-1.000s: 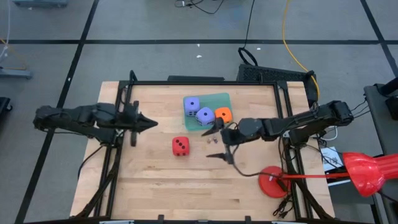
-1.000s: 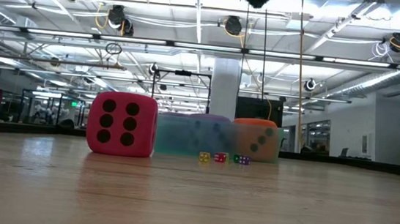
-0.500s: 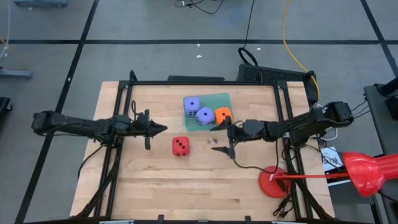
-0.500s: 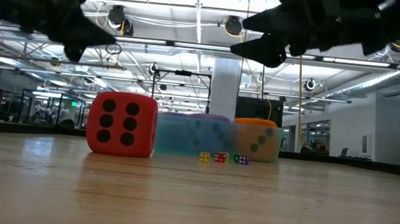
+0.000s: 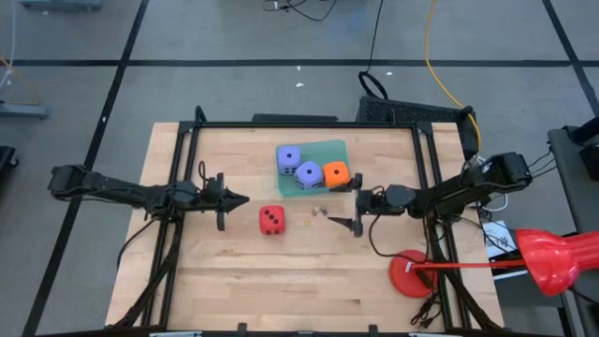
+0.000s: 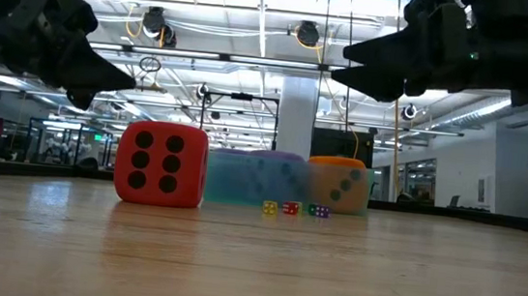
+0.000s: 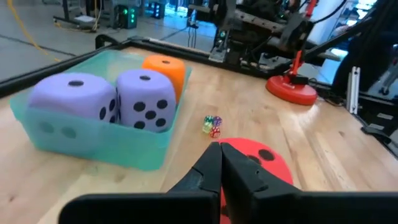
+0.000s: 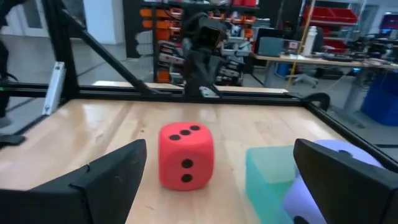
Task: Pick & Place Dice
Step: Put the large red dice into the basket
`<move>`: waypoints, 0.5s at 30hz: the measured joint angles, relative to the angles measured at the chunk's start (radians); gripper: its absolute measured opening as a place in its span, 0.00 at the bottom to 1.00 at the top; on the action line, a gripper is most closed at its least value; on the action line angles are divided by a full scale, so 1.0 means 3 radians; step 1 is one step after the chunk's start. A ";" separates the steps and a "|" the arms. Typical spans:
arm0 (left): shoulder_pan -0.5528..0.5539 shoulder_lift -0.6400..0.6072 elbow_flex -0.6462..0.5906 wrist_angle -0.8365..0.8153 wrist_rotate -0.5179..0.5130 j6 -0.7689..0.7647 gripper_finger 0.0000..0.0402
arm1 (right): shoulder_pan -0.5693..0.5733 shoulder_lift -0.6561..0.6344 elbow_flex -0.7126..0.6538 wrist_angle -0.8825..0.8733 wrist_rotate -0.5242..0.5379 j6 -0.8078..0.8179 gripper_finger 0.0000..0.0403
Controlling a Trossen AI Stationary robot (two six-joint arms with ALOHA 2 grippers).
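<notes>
Three dice (image 5: 309, 171) sit in the green tray (image 5: 332, 150), red die (image 5: 271, 219) left on tabletop; left gripper (image 5: 241, 198) jaws pressed together, right gripper (image 5: 357, 206) jaws spread, both empty.

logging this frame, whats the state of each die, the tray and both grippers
red die: on bare table, outside the tray
orange die: in tray
two purple dice: in tray, side by side
tray: upright, holds three dice
left gripper: shut, empty
right gripper: open, empty
</notes>
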 joint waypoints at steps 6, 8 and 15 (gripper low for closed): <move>-0.0018 0.0000 0.0003 0.0014 -0.0018 0.0058 0.02 | -0.0001 0.0011 -0.0001 0.0023 -0.0011 0.0010 0.98; -0.0018 0.0000 0.0003 0.0044 -0.0067 0.0089 0.01 | -0.0003 0.0034 -0.0001 0.0023 -0.0010 0.0079 0.98; -0.0018 0.0000 0.0003 0.0105 -0.0118 0.0263 0.04 | -0.0009 0.0076 -0.0001 0.0021 -0.0015 0.0169 0.98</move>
